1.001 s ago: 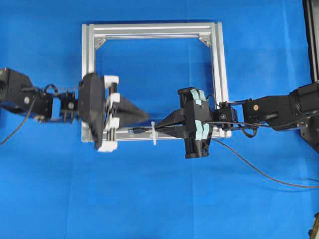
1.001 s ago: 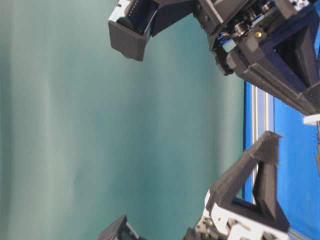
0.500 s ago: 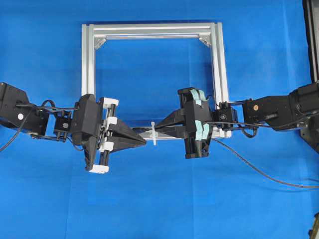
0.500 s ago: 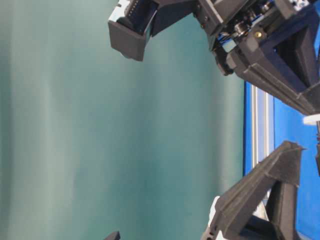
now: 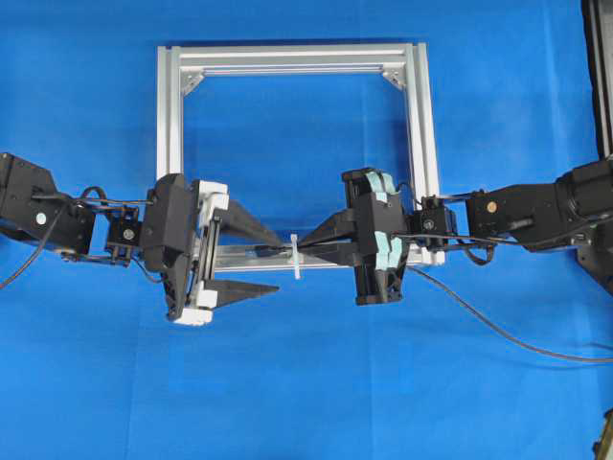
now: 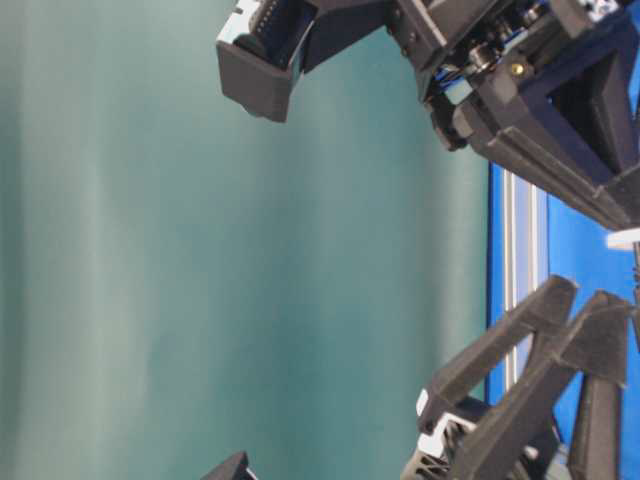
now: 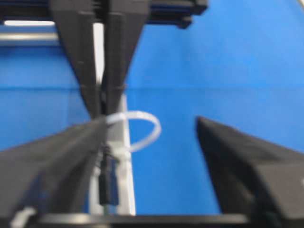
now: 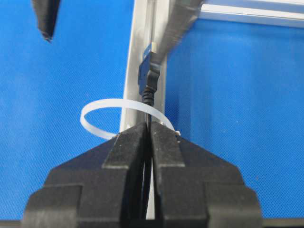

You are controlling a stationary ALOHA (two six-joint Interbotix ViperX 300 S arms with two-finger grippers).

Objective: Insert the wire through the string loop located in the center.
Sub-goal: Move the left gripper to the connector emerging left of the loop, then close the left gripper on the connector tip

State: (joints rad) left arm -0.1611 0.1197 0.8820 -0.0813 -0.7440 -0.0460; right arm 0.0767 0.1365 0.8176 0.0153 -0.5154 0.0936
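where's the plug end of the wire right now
In the right wrist view the wire pokes through the string loop, lying along the frame's bottom rail, clamped just behind the plug by the right gripper.

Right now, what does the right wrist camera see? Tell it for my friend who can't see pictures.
The right gripper is shut on the wire, whose dark plug has gone through the string loop and sticks out past it. The plug lies over the silver frame on a blue table, with a left gripper finger at top left.
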